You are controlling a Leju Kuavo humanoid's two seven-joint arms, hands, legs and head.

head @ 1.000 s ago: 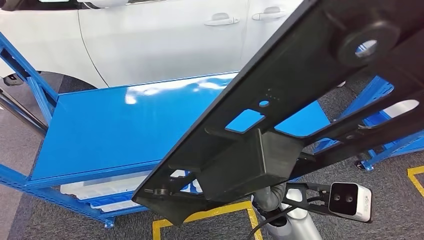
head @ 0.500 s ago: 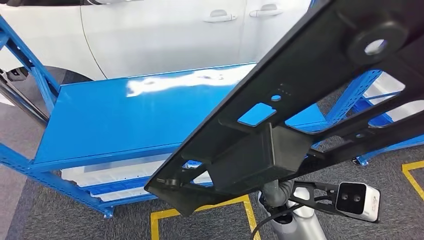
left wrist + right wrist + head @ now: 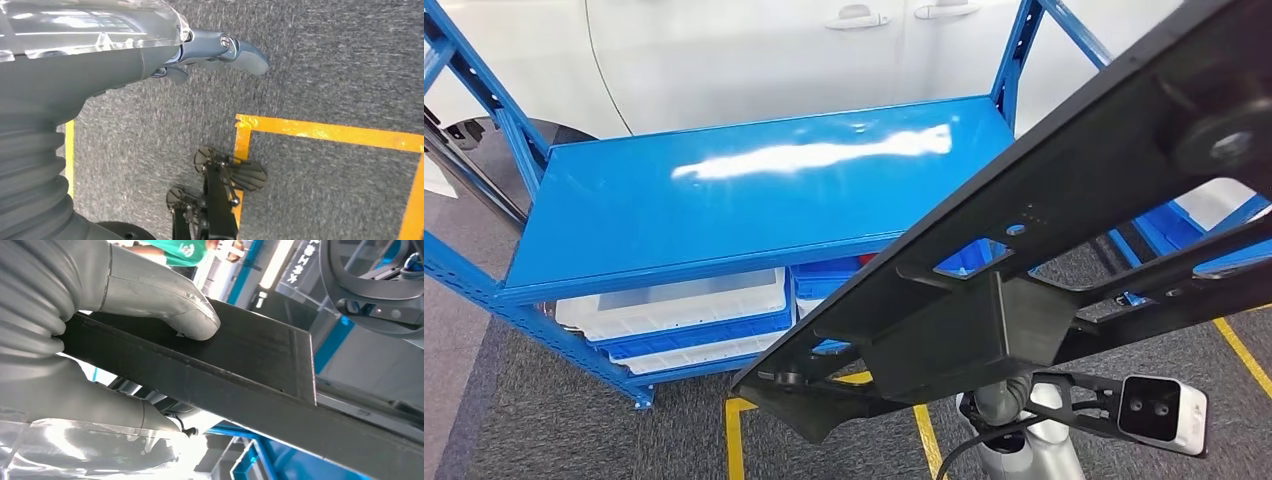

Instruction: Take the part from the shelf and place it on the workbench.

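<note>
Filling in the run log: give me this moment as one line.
right robot hand: grips black part | left robot hand: hangs over floor, holds nothing | blue shelf rack: ahead, top bare | part: not yet placed

The right hand (image 3: 150,315) clamps the black part (image 3: 1044,250), thumb pressed flat on its upper face (arm raised beneath it). The left hand (image 3: 210,50) hangs, holding nothing.

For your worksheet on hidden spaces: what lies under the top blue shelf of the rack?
Under the blue shelf, white trays sit on blue bins, with another blue bin beside them. The black part covers the rest, and only a bit of red shows of the bins' contents.
</note>
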